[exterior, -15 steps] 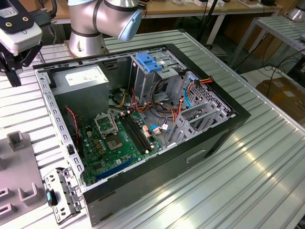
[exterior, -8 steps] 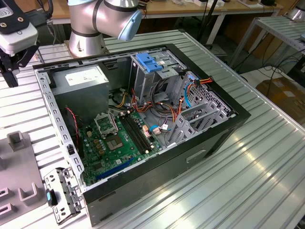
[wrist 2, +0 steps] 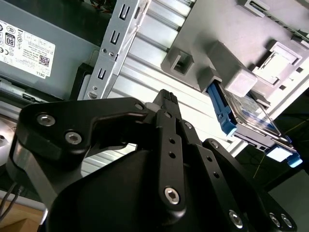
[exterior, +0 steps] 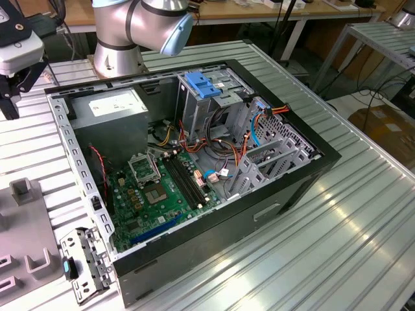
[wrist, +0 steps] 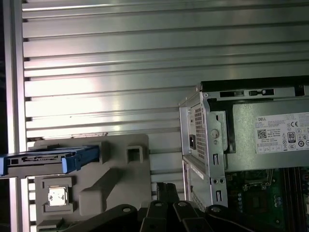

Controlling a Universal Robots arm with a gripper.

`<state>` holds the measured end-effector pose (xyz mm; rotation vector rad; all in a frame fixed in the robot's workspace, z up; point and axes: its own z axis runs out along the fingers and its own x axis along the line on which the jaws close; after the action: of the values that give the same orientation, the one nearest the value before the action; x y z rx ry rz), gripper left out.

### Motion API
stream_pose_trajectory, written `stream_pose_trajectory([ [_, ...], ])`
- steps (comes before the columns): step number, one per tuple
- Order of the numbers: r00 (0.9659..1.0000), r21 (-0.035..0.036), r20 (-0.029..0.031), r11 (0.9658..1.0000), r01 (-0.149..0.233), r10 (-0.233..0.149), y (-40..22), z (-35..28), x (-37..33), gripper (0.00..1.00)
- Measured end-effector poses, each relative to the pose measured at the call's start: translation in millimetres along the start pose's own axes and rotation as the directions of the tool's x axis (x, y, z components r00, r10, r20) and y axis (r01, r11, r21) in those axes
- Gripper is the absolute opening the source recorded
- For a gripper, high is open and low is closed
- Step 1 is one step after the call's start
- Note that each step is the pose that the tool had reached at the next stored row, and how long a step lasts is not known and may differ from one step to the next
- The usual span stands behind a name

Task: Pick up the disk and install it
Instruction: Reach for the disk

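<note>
Where the disk sits: disk (wrist: 36, 164) stands on edge in a slot of the grey fixture (wrist: 111, 183), one end poking out past the fixture's side; same in the second wrist view, disk (wrist 2: 253, 113) jutting from the fixture (wrist 2: 212, 29).
Disk rails: blue rails (wrist 2: 221, 108) frame the drive; the rail end (wrist: 82, 157) is tucked against a fixture block.
Fixture: flat on the desk (exterior: 363, 214), close to its edge on the exterior view's left (exterior: 32, 227), just beside the case, not touching it.
Pincer: pincer (wrist: 167, 187) has its fingers drawn together with no gap visible and nothing between them; black linkages fill the foreground in the second wrist view (wrist 2: 166, 96).
Pincer position: tip shows over the bare ribbed desk strip between fixture and case; no contact with anything.
Case: open black case (exterior: 272, 207) in the middle of the desk, side panel off.
Inside case: green motherboard (exterior: 159, 194) on the floor; grey power supply (exterior: 113, 103) in the corner nearest the arm base; light-blue latch plate (exterior: 204, 85) on top of the drive cage.
Arm: robot arm (exterior: 139, 26) base at the desk's far edge behind the case.
Loose part: grey metal bracket (exterior: 84, 262) lying on the desk at the case's near corner.
</note>
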<state>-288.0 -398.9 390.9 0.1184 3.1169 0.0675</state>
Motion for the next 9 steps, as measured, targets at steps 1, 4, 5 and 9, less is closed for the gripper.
stream_pose_trajectory([
  [1, 1.0000, 0.0000, 0.0000, 1.0000, 0.000, 0.000, -0.1, 0.0, 0.8, 0.11],
  [4, 1.0000, 0.0000, 0.0000, 1.0000, 0.000, 0.000, -0.3, 0.0, 3.6, 0.11],
  [5, 1.0000, 0.0000, -0.0001, 1.0000, 0.000, 0.000, -0.3, 0.0, 4.3, 0.11],
  [9, 1.0000, 0.0000, -0.0002, 1.0000, 0.000, 0.000, -0.6, 0.0, 8.2, 0.11],
])
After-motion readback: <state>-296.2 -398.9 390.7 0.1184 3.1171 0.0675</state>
